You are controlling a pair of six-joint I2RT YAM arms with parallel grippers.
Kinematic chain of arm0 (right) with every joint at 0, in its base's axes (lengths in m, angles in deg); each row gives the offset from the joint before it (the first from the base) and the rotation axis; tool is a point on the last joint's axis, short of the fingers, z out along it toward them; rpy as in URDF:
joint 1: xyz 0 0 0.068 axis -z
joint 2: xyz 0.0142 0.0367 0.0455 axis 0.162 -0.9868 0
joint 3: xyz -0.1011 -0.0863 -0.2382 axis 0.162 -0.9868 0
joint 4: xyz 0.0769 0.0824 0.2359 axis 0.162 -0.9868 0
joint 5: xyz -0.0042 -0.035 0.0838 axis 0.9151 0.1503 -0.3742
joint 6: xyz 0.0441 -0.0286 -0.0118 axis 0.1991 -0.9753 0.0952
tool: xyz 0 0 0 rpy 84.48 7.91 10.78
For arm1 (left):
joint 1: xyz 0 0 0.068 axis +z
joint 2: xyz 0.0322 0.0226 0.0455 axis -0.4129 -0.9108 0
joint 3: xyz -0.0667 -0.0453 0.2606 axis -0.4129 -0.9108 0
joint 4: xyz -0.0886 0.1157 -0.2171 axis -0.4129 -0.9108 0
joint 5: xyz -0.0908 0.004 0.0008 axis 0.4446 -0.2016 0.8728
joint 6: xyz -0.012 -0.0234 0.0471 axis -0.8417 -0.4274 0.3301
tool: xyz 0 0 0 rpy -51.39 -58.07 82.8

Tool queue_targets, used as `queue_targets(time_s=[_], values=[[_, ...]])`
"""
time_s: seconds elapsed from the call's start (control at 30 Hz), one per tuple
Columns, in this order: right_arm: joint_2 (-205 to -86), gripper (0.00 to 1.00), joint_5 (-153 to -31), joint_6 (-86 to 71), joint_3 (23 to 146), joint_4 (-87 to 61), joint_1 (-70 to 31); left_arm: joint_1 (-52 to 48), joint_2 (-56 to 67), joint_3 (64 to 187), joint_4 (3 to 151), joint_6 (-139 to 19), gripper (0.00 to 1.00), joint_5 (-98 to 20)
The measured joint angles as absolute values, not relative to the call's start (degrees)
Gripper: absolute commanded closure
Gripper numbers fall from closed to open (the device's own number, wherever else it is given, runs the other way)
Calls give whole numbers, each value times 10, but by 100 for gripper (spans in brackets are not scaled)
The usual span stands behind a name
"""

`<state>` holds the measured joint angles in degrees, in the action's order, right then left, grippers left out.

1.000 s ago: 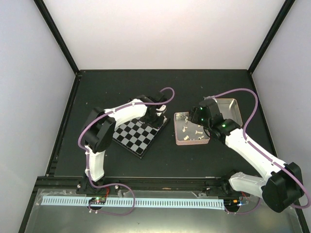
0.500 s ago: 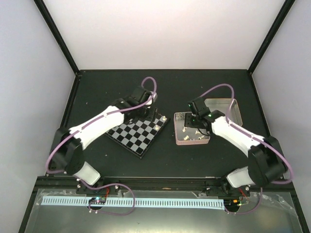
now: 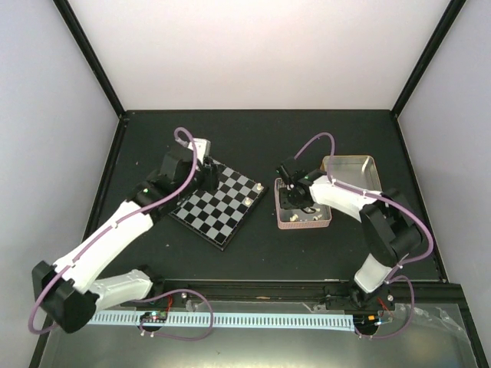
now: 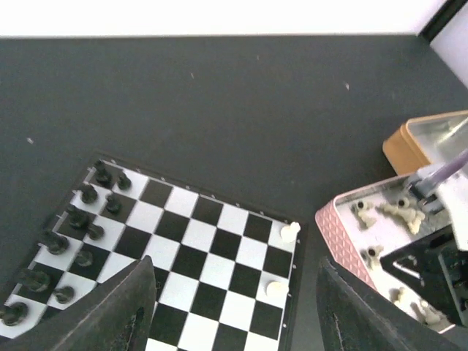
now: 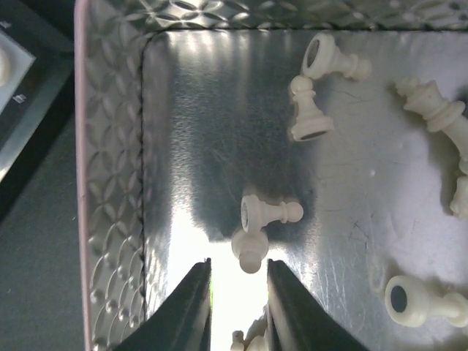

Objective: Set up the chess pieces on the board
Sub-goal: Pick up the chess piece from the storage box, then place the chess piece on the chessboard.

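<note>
The board [image 3: 222, 208] lies left of centre, turned at an angle. In the left wrist view two cream chess pieces [image 4: 290, 232] [image 4: 276, 289] stand on the right edge squares of the board [image 4: 197, 248]. My left gripper [image 3: 208, 178] hovers over the board's far-left corner. The left gripper [image 4: 241, 322] is open and holds nothing. My right gripper [image 3: 294, 195] reaches down into the pink tin [image 3: 285, 217]. The right gripper [image 5: 238, 292] has its jaws narrow but apart, and a cream pawn [image 5: 249, 254] sits just at their tips with a gap on each side.
Black pieces [image 4: 88, 219] fill the board's left rows. More cream pieces [image 5: 311, 110] lie loose on the floor of the pink tin [image 5: 110, 183]. A gold tin [image 3: 354, 170] stands behind the pink one, to the right.
The left arm swung left from the board's right corner to its far-left corner and opened its jaws. The right gripper came down into the pink tin and narrowed its jaws around a pawn.
</note>
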<state>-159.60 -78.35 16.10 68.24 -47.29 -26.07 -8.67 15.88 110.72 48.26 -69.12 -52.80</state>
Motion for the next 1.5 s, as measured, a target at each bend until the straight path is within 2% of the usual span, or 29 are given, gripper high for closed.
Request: queue_targets(time_s=[0.13,0.27,0.4,0.5,0.8,1.03,1.3,1.5], values=[[-1619,83,-761,171,685,-476,-268,-87,218,1098,489,-677,32,-560],[-1632,83,-745,179,687,-477,-273,-86,261,1088,496,-665,31,-587],[-1644,96,-735,180,702,-477,-273,-86,272,1082,497,-659,31,-602],[-1646,99,-727,184,707,-477,-274,-86,272,1077,497,-654,31,-606],[-1618,99,-707,194,732,-502,-289,-86,286,1069,498,-644,29,-612],[-1603,98,-715,193,816,-519,-306,-83,301,1057,501,-644,29,-615],[-1724,98,-731,170,973,-531,-334,-83,302,1054,501,-644,27,-614],[-1804,98,-737,155,1039,-554,-350,-79,302,1054,501,-644,25,-615]])
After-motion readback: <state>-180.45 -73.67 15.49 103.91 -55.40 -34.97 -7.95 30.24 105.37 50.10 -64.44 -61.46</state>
